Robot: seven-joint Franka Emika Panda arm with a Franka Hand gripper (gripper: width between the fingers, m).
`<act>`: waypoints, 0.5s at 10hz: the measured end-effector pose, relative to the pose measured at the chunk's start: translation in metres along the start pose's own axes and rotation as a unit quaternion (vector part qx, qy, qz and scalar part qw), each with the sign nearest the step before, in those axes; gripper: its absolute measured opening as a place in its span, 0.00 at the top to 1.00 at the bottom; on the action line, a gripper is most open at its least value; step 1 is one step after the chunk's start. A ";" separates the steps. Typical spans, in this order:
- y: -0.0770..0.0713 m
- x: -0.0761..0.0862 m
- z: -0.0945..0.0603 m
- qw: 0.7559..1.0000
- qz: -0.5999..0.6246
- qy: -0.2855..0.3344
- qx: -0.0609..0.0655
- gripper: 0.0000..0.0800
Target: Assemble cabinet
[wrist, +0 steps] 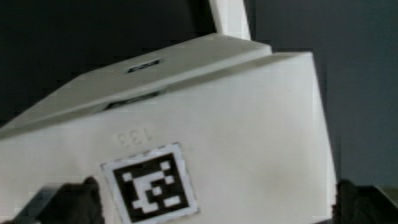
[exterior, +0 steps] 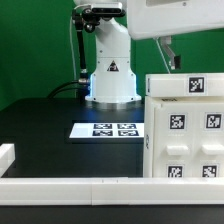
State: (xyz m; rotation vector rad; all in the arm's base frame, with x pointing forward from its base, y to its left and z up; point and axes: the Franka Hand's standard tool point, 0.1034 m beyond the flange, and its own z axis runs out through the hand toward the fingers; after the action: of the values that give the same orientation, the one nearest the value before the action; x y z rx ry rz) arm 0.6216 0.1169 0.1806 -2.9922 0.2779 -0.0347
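Note:
The cabinet (exterior: 185,130) is the large white block with black-and-white tags at the exterior view's right, standing on the black table. My gripper (exterior: 171,60) hangs just above its top rear edge. In the wrist view the cabinet (wrist: 214,110) fills most of the picture, with one tag (wrist: 151,186) close to the camera. My gripper (wrist: 214,206) is open. Its dark fingertips (wrist: 64,206) show at either side of the white body. I see no contact with the cabinet.
The marker board (exterior: 108,129) lies flat on the table in front of the robot base (exterior: 111,75). Low white border rails run along the near edge (exterior: 70,188) and at the exterior view's left (exterior: 6,155).

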 end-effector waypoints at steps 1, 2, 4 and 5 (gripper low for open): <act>0.001 0.000 0.000 1.000 -0.019 0.000 0.000 0.19; 0.002 0.001 0.000 0.998 -0.063 0.000 -0.003 0.19; 0.005 0.000 -0.002 0.977 -0.213 -0.012 -0.017 0.19; 0.002 0.000 -0.003 0.955 -0.294 -0.025 -0.026 0.19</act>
State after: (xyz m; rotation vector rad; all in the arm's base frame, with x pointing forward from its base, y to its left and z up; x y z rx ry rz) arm 0.6208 0.1146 0.1835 -3.0004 -0.6290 -0.0121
